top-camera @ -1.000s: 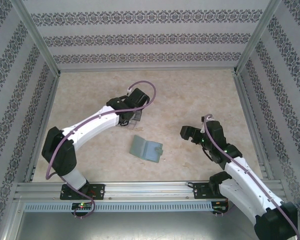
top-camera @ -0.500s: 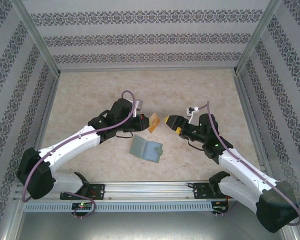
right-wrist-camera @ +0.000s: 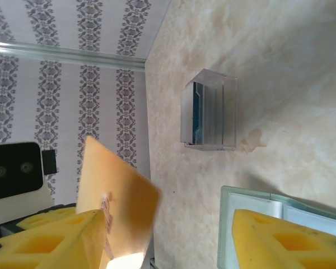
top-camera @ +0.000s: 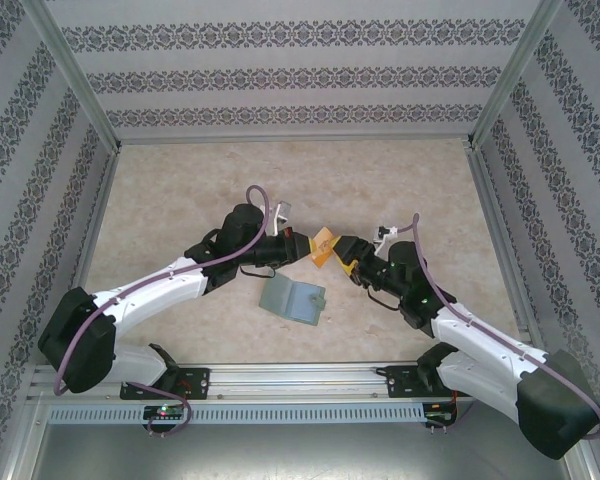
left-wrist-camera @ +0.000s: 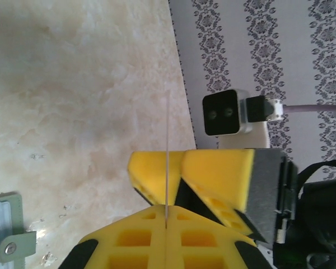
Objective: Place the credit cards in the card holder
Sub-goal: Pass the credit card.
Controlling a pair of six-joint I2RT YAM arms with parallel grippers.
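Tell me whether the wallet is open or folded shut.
Open. The wallet lies spread in two panels in the top view, and its inner pockets face up in the right wrist view.

Worktop (top-camera: 400,190): beige marbled sheet, matt, lightly mottled. Walls (top-camera: 300,60): paper-like, printed damask stripes, no shine. Front rail (top-camera: 280,378): bare alu, dull sheen. Orange-yellow card (right-wrist-camera: 115,207): very thin smooth plastic, slight gloss. Card holder (top-camera: 292,298): sage-green, matt, leather-like; snap stud (left-wrist-camera: 9,249) looks metal. Stand (right-wrist-camera: 210,115): clear hard plastic, glossy, w/ smooth blue card (right-wrist-camera: 197,115) inside. Left gripper (left-wrist-camera: 166,216) & right gripper (right-wrist-camera: 168,224): yellow matt plastic, moulded cut-outs. Left arm shell (top-camera: 150,290): white plastic, semi-gloss.
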